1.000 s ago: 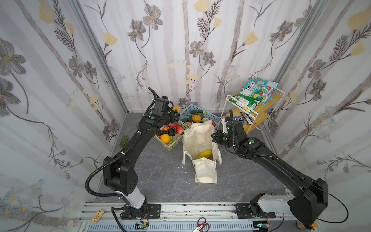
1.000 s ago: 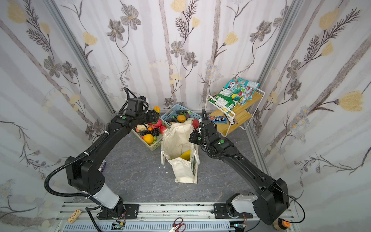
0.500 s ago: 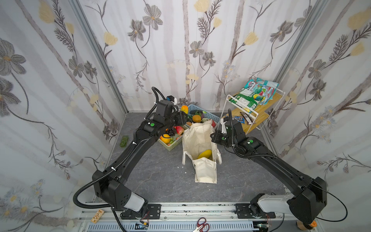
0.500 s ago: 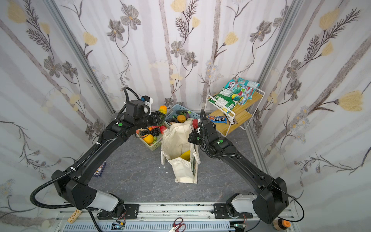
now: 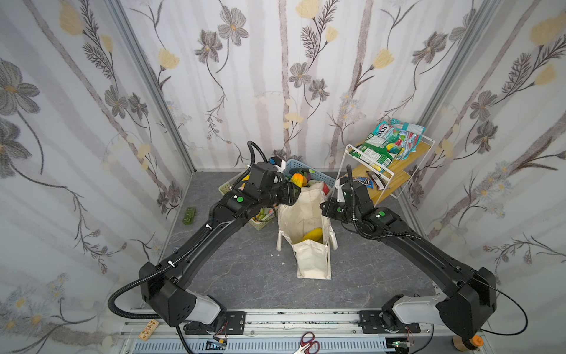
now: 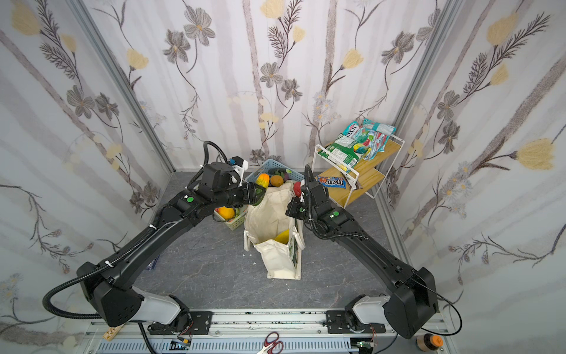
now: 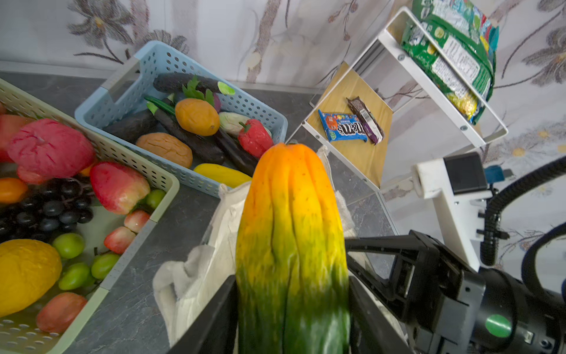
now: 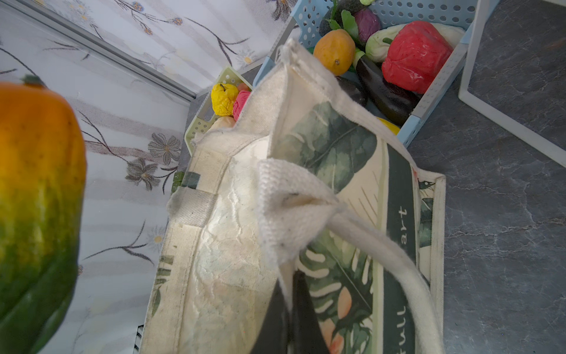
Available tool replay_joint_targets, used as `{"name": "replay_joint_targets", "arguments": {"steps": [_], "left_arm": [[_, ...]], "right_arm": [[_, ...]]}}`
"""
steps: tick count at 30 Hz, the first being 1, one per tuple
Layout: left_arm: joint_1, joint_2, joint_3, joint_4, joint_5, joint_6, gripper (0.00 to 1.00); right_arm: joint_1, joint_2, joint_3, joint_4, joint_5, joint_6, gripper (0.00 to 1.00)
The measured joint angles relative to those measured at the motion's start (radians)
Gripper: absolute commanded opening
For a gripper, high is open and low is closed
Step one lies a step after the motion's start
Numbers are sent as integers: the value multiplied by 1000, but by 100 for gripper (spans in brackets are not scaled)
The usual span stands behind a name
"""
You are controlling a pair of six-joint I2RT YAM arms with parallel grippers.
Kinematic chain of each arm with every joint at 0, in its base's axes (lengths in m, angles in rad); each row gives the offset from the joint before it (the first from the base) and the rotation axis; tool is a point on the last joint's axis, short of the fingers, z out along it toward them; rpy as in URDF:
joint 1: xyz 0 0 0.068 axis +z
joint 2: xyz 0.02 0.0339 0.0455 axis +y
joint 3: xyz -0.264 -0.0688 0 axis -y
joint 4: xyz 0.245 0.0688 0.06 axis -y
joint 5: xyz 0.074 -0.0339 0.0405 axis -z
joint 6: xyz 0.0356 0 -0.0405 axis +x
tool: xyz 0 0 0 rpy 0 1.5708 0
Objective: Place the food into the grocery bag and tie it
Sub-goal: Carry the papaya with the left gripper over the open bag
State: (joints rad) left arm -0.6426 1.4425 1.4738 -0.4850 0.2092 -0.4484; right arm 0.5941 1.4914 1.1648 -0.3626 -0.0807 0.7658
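Toy papaya (image 5: 299, 179) arrives at the grocery bag (image 5: 312, 263), carried by the left gripper (image 5: 291, 191).

The left arm has swung right from the green basket (image 5: 260, 223). Its claw is clamped round the papaya's green end, now over the bag's far rim. The right gripper (image 5: 325, 209) is pinched shut on the bag's right rim, keeping the mouth open. A yellow mango (image 5: 312, 234) already lies inside. Lowering and release probably come next.

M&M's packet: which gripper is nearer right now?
Right. The right gripper, clamping the grocery bag rim, is on the bag's side facing the M&M's packet; the left gripper, holding the papaya, is at the bag's other side.
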Motion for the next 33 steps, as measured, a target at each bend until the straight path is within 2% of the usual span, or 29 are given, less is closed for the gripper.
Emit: {"name": "replay_joint_targets", "arguments": {"steps": [14, 33], "left_arm": [[-90, 44, -66, -16, -6, 5, 54], [-130, 167, -85, -19, -42, 42, 54]], "right_arm": [[0, 11, 9, -1, -3, -1, 3], [-1, 8, 8, -1, -3, -8, 3]]}}
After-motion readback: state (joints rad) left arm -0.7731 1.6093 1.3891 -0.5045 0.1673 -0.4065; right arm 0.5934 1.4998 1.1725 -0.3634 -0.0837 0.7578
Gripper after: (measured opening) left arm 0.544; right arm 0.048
